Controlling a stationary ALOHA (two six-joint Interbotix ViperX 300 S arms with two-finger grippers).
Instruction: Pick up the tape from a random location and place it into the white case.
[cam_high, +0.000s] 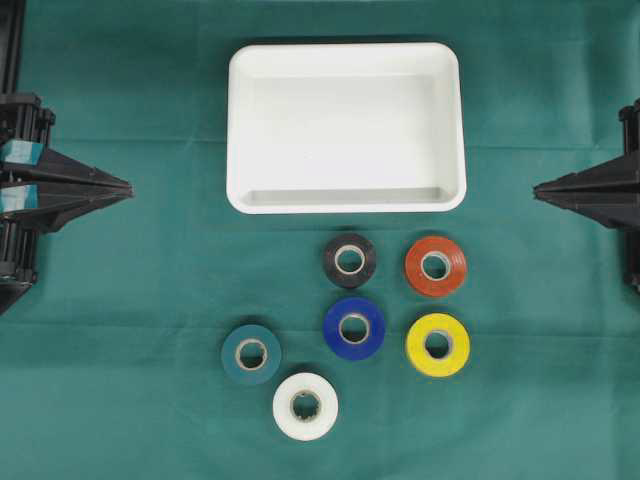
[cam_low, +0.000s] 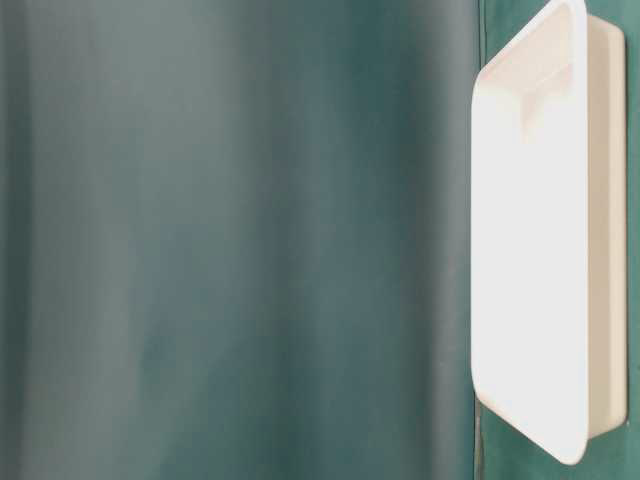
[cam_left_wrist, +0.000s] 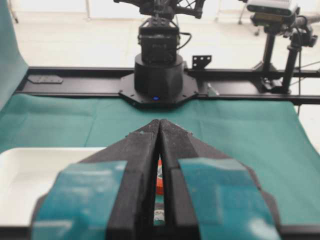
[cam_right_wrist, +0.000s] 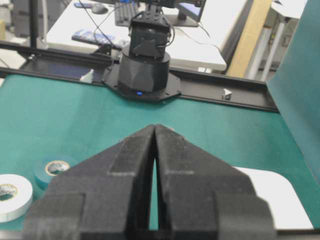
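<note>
The green surface (cam_high: 120, 400) is holding six tape rolls (cam_high: 354, 328) below the empty white case (cam_high: 345, 128), both closed pincers gripping nothing.

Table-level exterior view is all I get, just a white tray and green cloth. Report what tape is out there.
Observer: Six rolls lie below the white case in the overhead view: black, orange, blue, yellow, teal, white.
Operator: Tell me whether the case holds anything.
Observer: Nothing in it.
Operator: Give me the end effectors.
Observer: Left end effector and right end effector are both shut, empty, at opposite table edges.
</note>
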